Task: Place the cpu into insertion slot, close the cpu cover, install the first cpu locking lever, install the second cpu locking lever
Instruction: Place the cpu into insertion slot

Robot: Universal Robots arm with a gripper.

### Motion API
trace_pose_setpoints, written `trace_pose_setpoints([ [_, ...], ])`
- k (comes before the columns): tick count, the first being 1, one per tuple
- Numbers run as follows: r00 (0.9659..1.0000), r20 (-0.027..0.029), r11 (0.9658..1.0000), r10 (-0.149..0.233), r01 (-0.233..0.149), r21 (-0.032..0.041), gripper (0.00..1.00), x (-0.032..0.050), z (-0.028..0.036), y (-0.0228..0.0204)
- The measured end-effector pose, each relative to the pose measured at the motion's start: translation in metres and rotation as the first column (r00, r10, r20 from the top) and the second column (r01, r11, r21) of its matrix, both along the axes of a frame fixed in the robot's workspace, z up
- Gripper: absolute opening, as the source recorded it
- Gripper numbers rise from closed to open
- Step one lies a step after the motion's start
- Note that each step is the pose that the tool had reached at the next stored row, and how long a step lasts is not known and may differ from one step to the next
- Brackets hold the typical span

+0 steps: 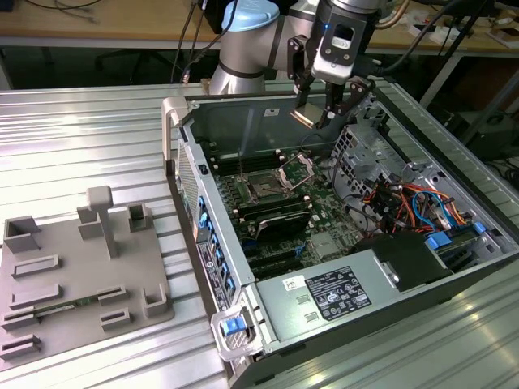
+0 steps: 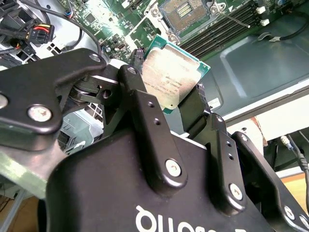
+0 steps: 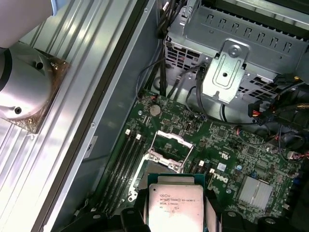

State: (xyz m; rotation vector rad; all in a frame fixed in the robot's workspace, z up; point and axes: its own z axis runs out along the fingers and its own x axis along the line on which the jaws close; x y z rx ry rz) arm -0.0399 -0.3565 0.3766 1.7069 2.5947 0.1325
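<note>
A ribbed silver metal table (image 1: 81,138) stands in a workshop. Behind it, on the far side, runs a wooden bench (image 1: 97,20) with dark cables hanging down. On the table, at the exterior view's left, lies a grey fixture plate (image 1: 73,275) with raised blocks and shallow pockets. At the exterior view's right an open computer case (image 1: 180,130) lies on its side. Inside it are a green motherboard (image 1: 328,223), a tangle of orange and blue cables (image 1: 413,203) and, at the near end, a grey power supply box (image 1: 324,296). A blue latch (image 1: 233,325) sits at the case's near corner.

The power supply box carries a white-and-black printed label. The cpu (image 3: 176,208) has a silver lid with several lines of fine print. White lettering crosses the black body of the gripper (image 2: 170,82).

The grey-and-blue arm (image 1: 243,40) reaches in from the far side, with the gripper pointing down over the far end of the case. Its two black fingers (image 2: 145,111) press against opposite edges of the cpu, pinching it. The chip hangs tilted in the air, clear of the board. The insertion slot (image 1: 264,188) lies lower down on the motherboard, toward the exterior view's left of the chip. Its dark square is uncovered, and long black memory slots (image 1: 276,212) run just beside it. The cpu cover (image 1: 297,168) stands swung up at one edge of the slot.
</note>
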Motion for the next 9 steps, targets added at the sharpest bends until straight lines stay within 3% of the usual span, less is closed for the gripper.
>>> trace_pose_setpoints([
  [9, 0.9996, 0.0, 0.9996, -0.029, 0.029, 0.0001, 0.55, 0.0, 0.0, 0.0],
])
